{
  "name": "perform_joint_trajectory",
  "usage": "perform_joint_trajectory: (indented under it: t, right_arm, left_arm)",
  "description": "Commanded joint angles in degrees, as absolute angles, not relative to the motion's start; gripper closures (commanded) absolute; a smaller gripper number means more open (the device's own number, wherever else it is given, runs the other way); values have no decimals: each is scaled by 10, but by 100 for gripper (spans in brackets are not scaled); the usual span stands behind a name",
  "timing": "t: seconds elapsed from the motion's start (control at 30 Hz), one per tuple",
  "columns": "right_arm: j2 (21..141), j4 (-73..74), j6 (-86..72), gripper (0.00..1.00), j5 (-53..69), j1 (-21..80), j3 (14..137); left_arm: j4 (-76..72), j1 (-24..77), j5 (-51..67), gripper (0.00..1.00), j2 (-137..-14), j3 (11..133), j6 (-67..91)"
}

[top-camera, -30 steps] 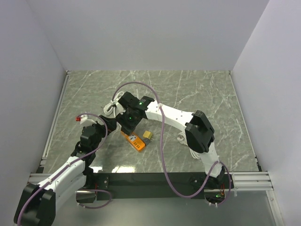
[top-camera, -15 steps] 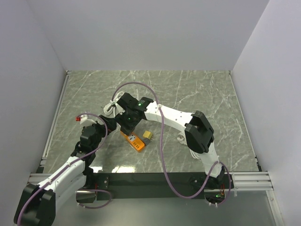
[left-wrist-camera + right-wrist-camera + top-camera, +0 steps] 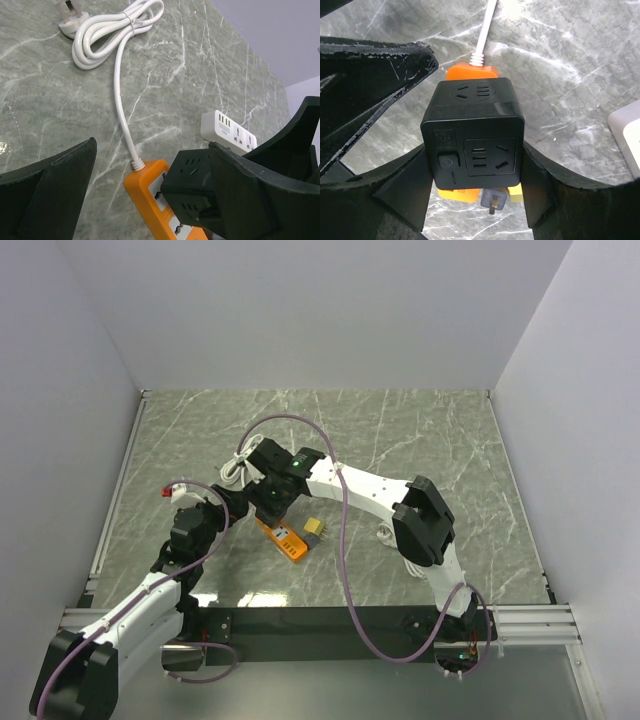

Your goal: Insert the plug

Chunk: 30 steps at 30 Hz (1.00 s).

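Right hand (image 3: 474,150) clamps black plug (image 3: 472,115) over orange strip (image 3: 470,74); left hand (image 3: 152,147) gapes wide, empty.

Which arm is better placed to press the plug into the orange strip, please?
Right: right fingers grip the black adapter cube over the orange strip; left fingers stand open, empty, beside it.

A bench (image 3: 420,430) with a grey-green marble top and thin white veins stands between three bare, pale walls: the left wall (image 3: 50,440), far wall (image 3: 320,310) and right wall (image 3: 590,440). A metal rail (image 3: 118,490) lines its left edge, and a near rail (image 3: 530,622) lines its near edge. The light is soft and even.
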State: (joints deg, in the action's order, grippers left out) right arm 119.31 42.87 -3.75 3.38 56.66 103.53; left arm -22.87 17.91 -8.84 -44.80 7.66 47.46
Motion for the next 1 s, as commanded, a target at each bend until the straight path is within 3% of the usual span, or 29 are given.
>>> perform_joint_trajectory:
  t: [0.0,0.97]
  right_arm:
    - [1163,406,-46,100,26,571,1034]
    - [1172,414,-49,100,40,580,1026]
  left_arm:
    - [-253,176,-78,1,-448,71,468]
    - [-248,175,-76,1,-439,68,468]
